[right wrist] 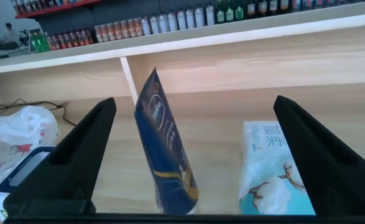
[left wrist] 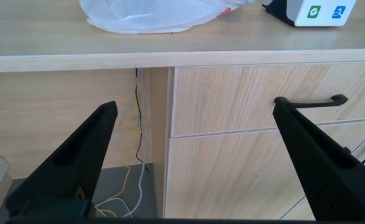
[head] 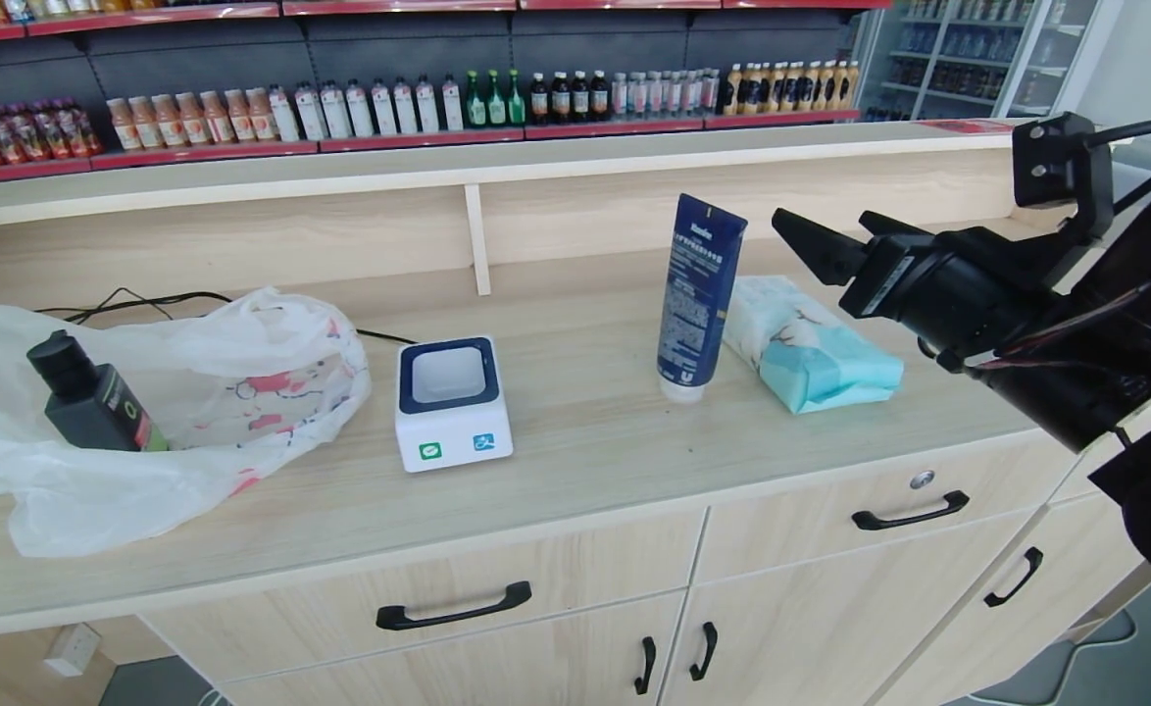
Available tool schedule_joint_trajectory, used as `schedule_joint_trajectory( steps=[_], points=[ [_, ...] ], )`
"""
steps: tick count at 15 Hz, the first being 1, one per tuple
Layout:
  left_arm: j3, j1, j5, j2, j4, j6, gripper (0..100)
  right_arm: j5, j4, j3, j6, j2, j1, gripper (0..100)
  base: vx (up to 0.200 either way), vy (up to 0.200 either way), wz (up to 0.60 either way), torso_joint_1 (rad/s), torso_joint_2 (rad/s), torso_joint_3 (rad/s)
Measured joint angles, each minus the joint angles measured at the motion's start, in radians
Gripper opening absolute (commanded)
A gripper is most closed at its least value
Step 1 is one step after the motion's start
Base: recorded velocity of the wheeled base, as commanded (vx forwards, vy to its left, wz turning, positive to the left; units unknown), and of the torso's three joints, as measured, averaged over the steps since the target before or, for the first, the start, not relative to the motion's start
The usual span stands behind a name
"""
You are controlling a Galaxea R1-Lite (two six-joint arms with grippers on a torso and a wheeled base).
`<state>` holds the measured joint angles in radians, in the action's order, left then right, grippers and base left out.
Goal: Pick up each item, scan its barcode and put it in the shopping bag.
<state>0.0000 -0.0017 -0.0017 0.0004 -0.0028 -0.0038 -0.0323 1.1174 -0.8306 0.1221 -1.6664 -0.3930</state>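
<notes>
Bag (head: pixel 242 343) holds black bottle (head: pixel 95 397) | left fingers (left wrist: pixel 70 177) wide, empty | right fingers (right wrist: pixel 70 165) wide, empty

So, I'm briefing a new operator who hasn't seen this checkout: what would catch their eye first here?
The dark blue tube stands upright on its cap mid-counter, with a tissue pack beside it and the open right gripper hanging to its right. To the left sit the white scanner and the shopping bag, with a black bottle already inside.
</notes>
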Motion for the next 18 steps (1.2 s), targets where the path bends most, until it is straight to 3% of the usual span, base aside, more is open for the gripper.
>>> schedule_joint_trajectory(
  steps=[10,18],
  points=[
    [0.000,0.000,0.000,0.000,0.000,0.000,100,-0.011,0.005,-0.006,-0.046,-0.095,-0.089,100,0.000,0.000,0.00,0.000,0.00,0.000],
    [0.000,0.000,0.000,0.000,0.000,0.000,100,-0.015,-0.003,-0.128,-0.048,-0.254,-0.055,100,0.000,0.000,0.00,0.000,0.00,0.000]
  ],
)
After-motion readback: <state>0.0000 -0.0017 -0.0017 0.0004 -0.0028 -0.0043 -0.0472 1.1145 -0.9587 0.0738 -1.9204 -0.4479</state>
